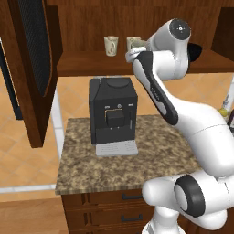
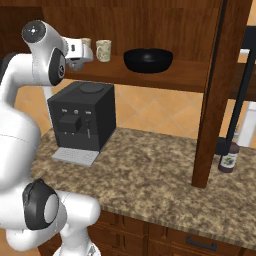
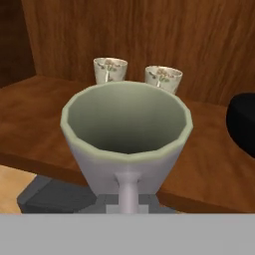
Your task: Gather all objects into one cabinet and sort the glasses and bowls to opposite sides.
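The grey mug (image 3: 127,142) sits nearest the hand camera, mouth up and handle toward the lens, raised at the near edge of the cabinet shelf (image 3: 45,124). It appears carried, with the pincer (image 2: 77,61) clamped on its handle. To set it down well, the arm should move farther in over the shelf, keep the mug level, and lower it near the two cream cups (image 3: 110,69), well apart from the black bowl (image 2: 148,59) on the right. The hand view shows the mug's hollow and both cups behind it. The right base view shows the whole bowl, the coffee machine (image 2: 82,120) on the tabletop (image 2: 160,170), and a bottle (image 2: 229,157).
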Tool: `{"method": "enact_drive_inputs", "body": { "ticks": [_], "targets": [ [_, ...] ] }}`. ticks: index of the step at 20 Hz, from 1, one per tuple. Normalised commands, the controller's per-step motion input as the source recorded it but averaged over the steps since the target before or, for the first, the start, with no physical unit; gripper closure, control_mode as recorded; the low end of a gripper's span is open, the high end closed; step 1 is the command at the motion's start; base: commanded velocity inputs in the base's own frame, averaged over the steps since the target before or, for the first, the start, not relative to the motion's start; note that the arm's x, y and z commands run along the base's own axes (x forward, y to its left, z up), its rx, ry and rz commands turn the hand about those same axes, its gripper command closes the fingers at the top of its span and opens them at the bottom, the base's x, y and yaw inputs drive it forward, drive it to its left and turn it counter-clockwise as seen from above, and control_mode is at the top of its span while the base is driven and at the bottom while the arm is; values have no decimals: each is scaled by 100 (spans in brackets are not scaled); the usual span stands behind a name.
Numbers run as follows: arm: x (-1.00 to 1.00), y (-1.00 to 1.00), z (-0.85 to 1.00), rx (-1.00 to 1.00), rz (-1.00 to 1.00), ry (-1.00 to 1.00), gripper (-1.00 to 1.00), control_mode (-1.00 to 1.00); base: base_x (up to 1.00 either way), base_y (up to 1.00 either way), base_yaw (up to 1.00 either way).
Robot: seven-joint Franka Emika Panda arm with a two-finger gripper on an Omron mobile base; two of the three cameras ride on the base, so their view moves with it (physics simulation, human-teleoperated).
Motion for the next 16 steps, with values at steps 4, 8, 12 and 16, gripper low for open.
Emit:
{"method": "enact_drive_inputs", "body": {
  "ticks": [4, 8, 12, 16],
  "targets": [
    [34, 0, 0, 0, 0, 0, 100, -100, 0, 0, 0],
    [29, 2, 0, 0, 0, 0, 100, -100, 0, 0, 0],
    [24, 4, -2, 0, 0, 0, 100, -100, 0, 0, 0],
    [31, 14, -15, -2, 0, 0, 100, -100, 0, 0, 0]
  ]
}}
